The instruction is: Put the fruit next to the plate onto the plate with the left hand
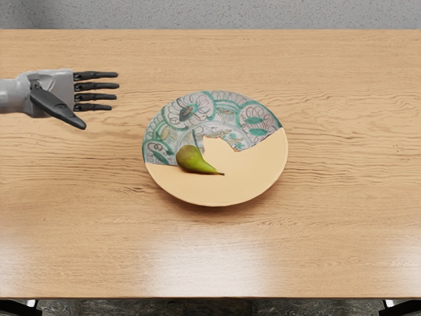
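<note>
View: head view, looking down at a slant on a wooden worktop (329, 250).
Left hand (66, 93): near the picture's upper left, its grey arm coming in from the left edge; it hangs above the worktop, well apart from the plate.
Hand state: released; 4 dark fingers (99, 86) stretch straight out toward the right, side by side, and the thumb (60, 109) angles down and right. It holds nothing.
Plate (256, 178): round, near the middle of the worktop; the far and left part carries a green, white and grey floral pattern, the near and right part is plain pale yellow.
Fruit (193, 160): 1 green pear lying on its side on the plate, in the left part, where pattern meets plain yellow; its thin stem end points right.
Right arm: out of view.
</note>
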{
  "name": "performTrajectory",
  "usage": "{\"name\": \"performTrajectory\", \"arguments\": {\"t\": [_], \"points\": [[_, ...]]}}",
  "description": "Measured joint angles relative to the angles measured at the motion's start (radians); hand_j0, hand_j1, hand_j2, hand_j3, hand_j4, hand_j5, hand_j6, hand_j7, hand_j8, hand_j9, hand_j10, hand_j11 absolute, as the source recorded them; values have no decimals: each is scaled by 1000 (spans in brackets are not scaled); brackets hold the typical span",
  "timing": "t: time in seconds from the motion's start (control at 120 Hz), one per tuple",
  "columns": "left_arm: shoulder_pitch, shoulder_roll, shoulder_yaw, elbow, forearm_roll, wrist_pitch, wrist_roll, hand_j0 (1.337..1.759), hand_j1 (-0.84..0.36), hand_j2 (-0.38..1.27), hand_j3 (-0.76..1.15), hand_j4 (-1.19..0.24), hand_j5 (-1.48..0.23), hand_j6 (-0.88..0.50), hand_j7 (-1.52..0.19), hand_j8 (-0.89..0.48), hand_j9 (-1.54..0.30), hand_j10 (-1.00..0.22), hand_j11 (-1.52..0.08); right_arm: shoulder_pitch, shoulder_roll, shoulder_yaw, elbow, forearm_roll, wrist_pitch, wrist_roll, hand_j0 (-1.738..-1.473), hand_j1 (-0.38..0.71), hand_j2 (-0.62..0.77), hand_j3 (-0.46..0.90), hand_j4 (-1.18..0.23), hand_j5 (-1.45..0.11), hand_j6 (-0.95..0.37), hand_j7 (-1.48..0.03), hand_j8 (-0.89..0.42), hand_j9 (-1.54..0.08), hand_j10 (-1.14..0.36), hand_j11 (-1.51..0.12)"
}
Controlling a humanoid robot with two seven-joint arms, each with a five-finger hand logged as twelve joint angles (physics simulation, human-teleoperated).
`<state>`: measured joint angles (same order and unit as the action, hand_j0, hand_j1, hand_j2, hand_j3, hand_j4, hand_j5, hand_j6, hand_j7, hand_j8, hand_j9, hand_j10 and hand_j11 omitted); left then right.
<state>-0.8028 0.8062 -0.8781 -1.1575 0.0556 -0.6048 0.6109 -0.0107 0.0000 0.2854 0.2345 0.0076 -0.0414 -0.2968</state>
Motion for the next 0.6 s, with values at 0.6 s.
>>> {"name": "performTrajectory", "arguments": {"t": [0.6], "points": [[59,128,-15,166,-9,-7,0,1658,330,4,0,-15,-21,-14,-21,-14,-21,-15,-21,0,0,0,0,0,0,0,-1658,-349,0,0,0,0,0,0,0,0,0,0]]}}
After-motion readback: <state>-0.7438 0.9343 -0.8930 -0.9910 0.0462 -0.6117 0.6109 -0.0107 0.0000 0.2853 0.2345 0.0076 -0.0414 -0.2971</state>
